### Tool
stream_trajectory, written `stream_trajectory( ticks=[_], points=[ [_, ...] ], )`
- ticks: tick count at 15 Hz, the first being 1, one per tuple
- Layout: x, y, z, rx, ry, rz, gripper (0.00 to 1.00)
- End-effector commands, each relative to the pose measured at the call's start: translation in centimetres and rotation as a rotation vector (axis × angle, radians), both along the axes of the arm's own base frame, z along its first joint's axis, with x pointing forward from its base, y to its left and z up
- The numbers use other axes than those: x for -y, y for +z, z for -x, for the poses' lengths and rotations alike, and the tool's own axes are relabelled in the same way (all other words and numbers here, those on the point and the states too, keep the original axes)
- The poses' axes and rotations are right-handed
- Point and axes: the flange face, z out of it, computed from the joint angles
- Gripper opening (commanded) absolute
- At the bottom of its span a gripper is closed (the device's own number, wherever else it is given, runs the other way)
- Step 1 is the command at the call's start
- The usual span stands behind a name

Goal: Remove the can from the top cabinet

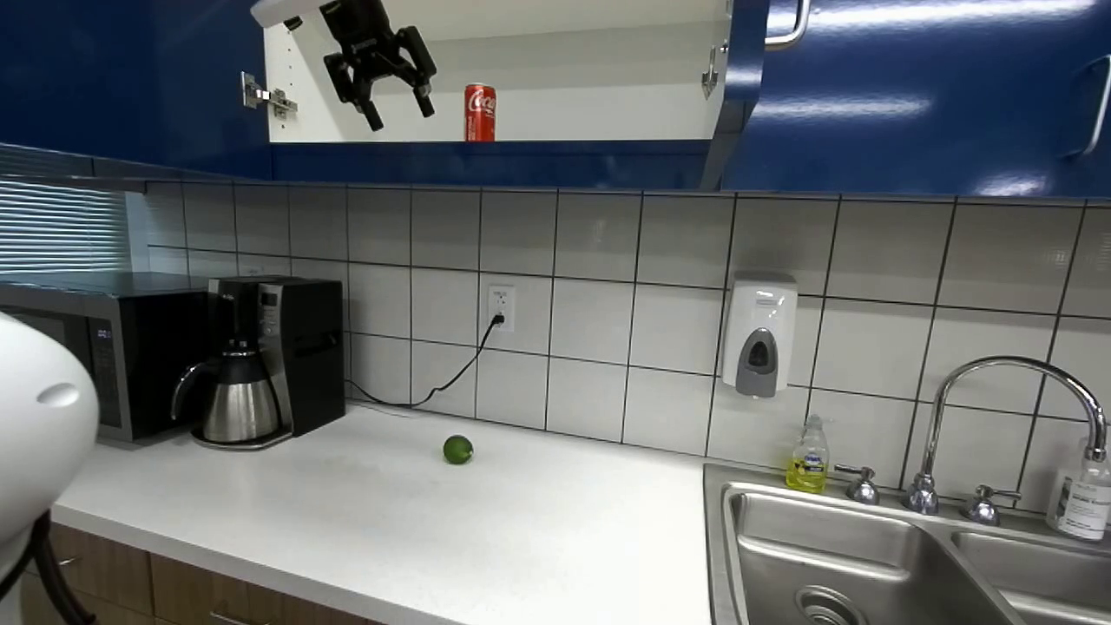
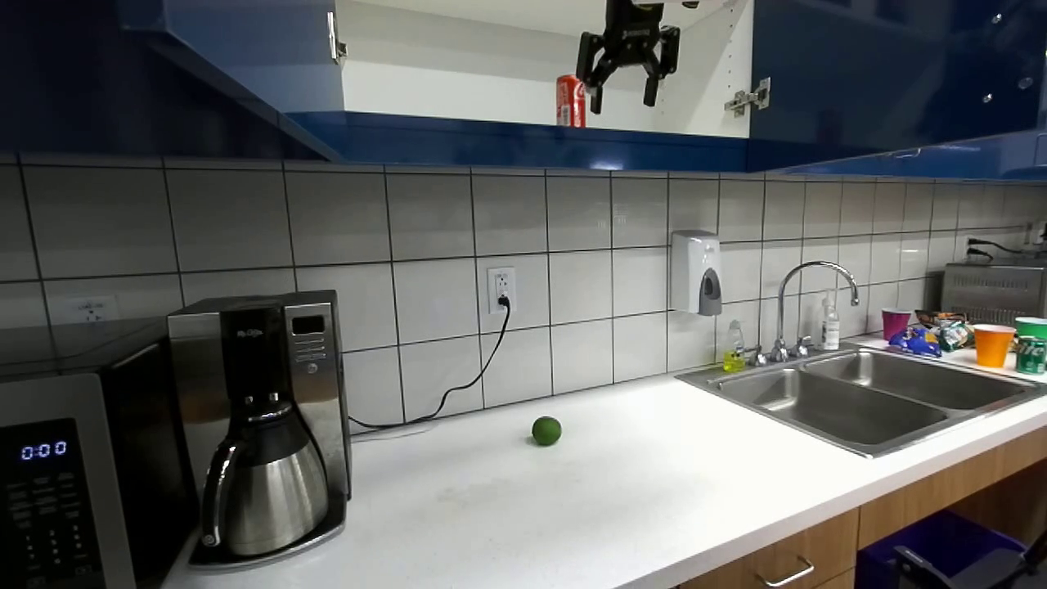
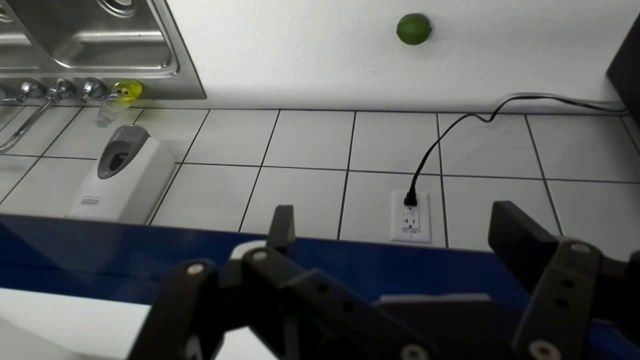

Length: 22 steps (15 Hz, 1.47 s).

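Observation:
The red can stands upright on the shelf of the open top cabinet, close behind its blue front edge. It also shows in an exterior view, partly behind a gripper finger. My gripper points down in front of the cabinet opening, beside the can. In an exterior view the gripper overlaps the can's edge; touching cannot be told. In the wrist view the gripper is open with nothing between its fingers. A pale rounded edge behind one finger there may be the can's top; the rest is hidden.
Open blue doors flank the cabinet opening. Below are a white counter with a green ball, a coffee maker, a microwave, a soap dispenser and a steel sink.

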Motion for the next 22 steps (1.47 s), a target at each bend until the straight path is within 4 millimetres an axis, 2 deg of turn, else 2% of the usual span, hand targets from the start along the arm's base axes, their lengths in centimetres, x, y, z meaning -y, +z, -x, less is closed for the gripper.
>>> stream_trajectory(
  ticks=[1,5,9,18,22],
  points=[
    [0.8,2.4,-2.1,0.071,-0.038,0.013,1.00],
    [1.0,4.1,-4.1,0.130,-0.051,0.029,1.00],
    [1.0,4.8,-6.3,0.166,-0.064,0.035,1.00],
    [1.9,4.4,-11.7,0.192,-0.104,0.010,1.00],
    [1.6,4.1,-13.9,0.212,-0.106,0.008,1.00]
  ],
)
